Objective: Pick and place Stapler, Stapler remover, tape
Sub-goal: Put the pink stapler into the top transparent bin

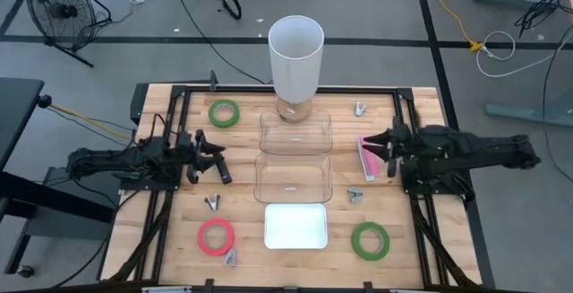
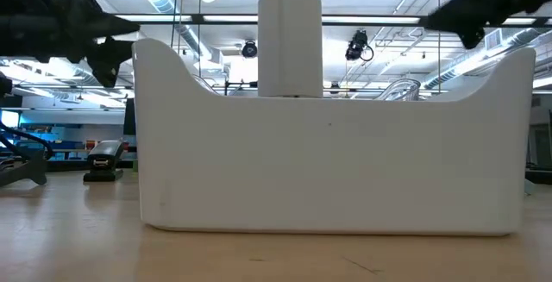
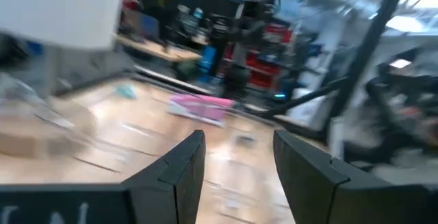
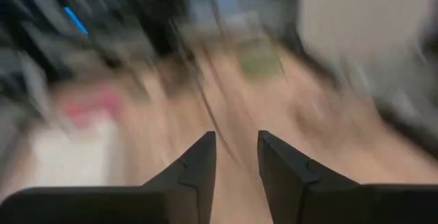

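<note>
With the pink stapler lying on the table just in front of the right tool, whose fingers stand parted and empty like the left tool's, I'd drop straight over its slim middle and close squarely.

Down the middle of the surface stood a line of obstacles: a tall white cylinder, two clear bins and a white tray. Bare wood lay open on either side. The pink stapler lay between the bins and the right gripper, whose jaws were apart.
</note>
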You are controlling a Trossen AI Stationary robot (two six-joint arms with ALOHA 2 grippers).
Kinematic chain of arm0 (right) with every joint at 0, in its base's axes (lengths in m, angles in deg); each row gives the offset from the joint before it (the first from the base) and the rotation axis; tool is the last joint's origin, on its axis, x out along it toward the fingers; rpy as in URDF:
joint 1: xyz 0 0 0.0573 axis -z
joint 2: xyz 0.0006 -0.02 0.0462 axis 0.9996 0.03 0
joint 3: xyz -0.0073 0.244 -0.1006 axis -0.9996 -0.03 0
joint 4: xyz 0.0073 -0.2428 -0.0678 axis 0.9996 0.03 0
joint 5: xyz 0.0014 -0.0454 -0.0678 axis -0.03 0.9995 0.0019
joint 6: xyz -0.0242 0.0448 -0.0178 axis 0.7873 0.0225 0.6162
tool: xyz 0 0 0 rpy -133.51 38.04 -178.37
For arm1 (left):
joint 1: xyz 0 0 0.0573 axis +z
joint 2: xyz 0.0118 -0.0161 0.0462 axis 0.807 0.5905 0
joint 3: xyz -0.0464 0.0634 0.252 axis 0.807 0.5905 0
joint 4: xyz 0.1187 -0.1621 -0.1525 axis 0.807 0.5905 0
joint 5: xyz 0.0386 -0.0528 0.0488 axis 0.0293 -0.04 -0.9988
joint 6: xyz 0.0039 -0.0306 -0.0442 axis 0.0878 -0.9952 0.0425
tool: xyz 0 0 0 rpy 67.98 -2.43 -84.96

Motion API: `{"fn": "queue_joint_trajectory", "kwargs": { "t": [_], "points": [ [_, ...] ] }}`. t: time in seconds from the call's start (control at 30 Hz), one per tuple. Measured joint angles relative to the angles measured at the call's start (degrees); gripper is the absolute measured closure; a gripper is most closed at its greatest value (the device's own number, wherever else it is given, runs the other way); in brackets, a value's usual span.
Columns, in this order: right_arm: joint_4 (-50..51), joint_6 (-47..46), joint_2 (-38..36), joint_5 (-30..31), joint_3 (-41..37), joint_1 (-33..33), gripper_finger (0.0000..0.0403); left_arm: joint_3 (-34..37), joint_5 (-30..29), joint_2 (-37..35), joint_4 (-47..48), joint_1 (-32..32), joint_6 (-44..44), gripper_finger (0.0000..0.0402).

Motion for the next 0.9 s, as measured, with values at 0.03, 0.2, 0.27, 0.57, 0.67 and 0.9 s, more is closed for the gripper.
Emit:
{"fn": "queue_joint_trajectory", "kwargs": {
  "t": [0.03,0.2,0.27,0.57,0.67,0.9],
  "points": [
    [6.70,-3.06,3.54,1.04,4.52,0.00,0.0293,0.00,1.11,0.00,-0.13,-0.17,-2.32,0.0225],
    [38.17,-16.01,19.56,-0.95,22.62,0.00,0.0281,0.00,1.80,0.00,-1.82,-3.28,-7.74,0.0225],
    [45.45,-18.68,24.21,-4.25,26.70,0.00,0.0271,0.00,0.08,0.00,-4.27,-5.03,-7.57,0.0225],
    [50.41,-25.30,30.09,-6.76,24.86,0.01,0.0224,0.00,-9.86,0.00,-7.59,-11.37,-4.33,0.0225],
    [47.55,-27.00,30.02,-4.76,22.74,0.05,0.0209,0.00,-10.09,0.00,-7.57,-11.77,-4.29,0.0225],
    [39.92,-31.13,30.04,-3.09,17.53,1.36,0.0164,0.00,-5.75,0.00,-7.45,-11.83,-0.57,0.0225]
  ]
}}
